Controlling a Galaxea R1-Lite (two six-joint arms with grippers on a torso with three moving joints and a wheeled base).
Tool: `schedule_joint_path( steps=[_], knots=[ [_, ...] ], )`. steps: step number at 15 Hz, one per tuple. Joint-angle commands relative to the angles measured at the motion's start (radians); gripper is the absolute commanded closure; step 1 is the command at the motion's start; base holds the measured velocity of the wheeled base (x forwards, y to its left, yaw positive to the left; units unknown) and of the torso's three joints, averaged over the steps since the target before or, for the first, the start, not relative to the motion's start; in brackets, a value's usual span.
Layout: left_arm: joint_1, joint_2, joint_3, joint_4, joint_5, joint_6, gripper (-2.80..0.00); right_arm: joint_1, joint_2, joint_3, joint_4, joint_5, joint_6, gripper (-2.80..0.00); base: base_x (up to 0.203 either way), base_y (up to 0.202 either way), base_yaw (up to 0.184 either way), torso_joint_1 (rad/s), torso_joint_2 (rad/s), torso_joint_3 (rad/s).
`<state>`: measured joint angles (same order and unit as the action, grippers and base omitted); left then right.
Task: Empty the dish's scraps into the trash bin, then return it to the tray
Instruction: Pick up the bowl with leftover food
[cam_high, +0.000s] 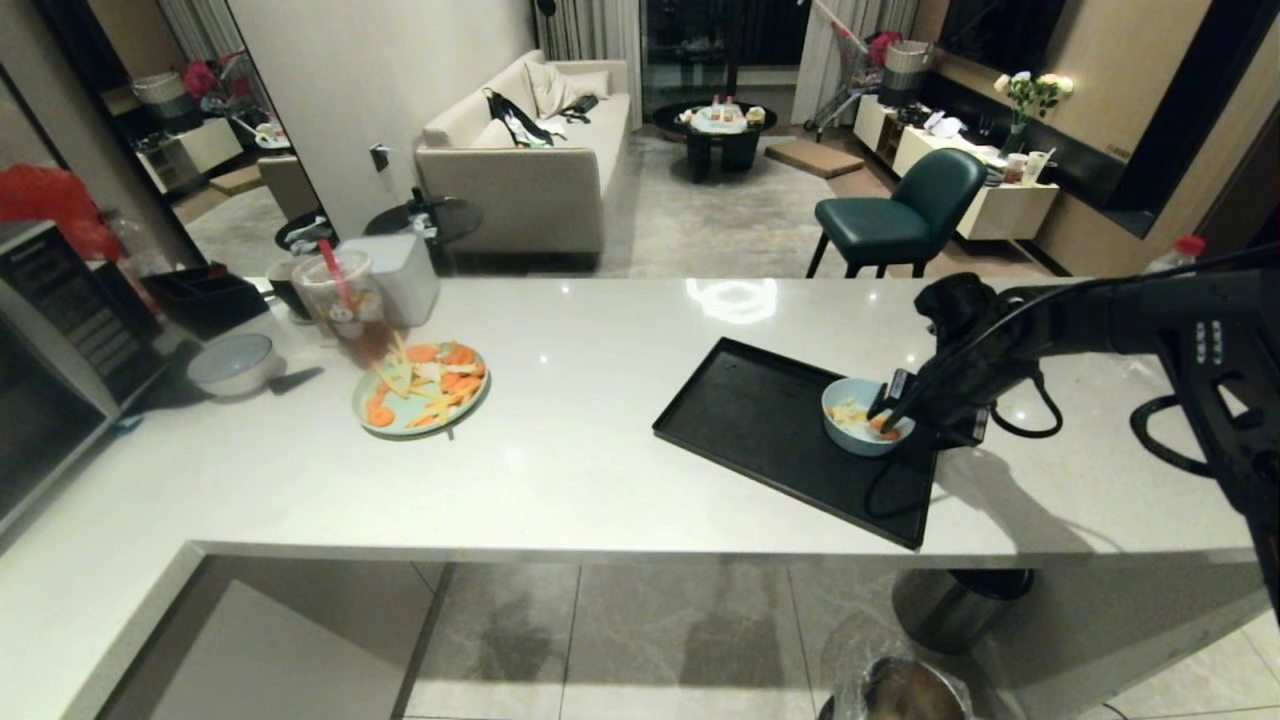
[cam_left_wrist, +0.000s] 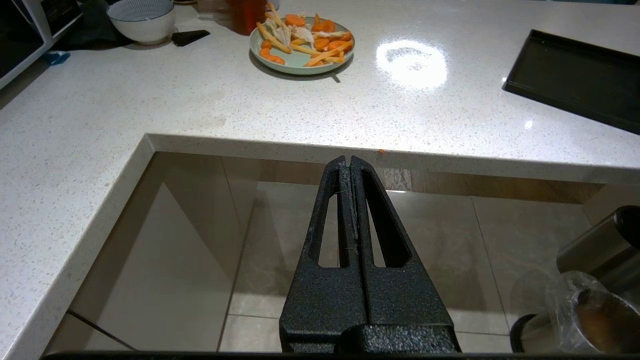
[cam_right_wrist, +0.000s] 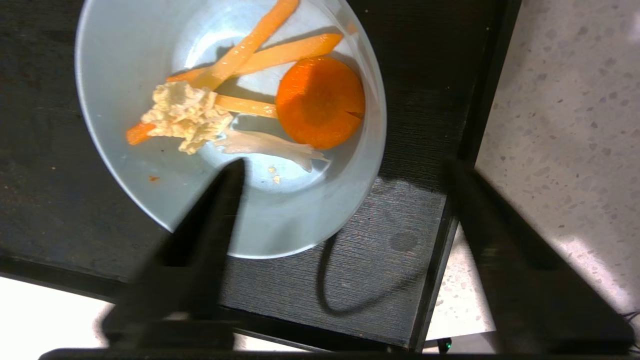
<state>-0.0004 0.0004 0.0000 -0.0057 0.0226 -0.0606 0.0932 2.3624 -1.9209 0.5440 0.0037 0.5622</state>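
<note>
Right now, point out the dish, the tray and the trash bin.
dish (cam_high: 848, 432): head view, outer wall facing the camera.
tray (cam_high: 745, 405): head view, bare black floor left of the dish.
trash bin (cam_high: 905, 690): head view, lined rim, on the floor below the counter.

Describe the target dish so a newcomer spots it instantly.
On the white counter, find the black tray. At its right end sits the light-blue bowl holding scraps. The other blue-rimmed bowl and green plate are far left, off the tray.
</note>
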Motion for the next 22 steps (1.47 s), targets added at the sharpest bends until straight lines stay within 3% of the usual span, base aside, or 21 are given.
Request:
schedule_joint_path(
  steps=[1,22],
  knots=[
    [0.000,0.001,0.000,0.000,0.000,-0.001,0.00,0.002,0.005,0.000,0.002,0.001,0.005,0.00,0.000,0.000,0.000,0.000,0.00,0.000],
    [-0.001,0.001,0.000,0.000,0.001,-0.001,0.00,0.003,-0.079,0.016,0.045,-0.024,0.033,0.00,0.000,0.000,0.000,0.000,0.00,0.000]
  ],
)
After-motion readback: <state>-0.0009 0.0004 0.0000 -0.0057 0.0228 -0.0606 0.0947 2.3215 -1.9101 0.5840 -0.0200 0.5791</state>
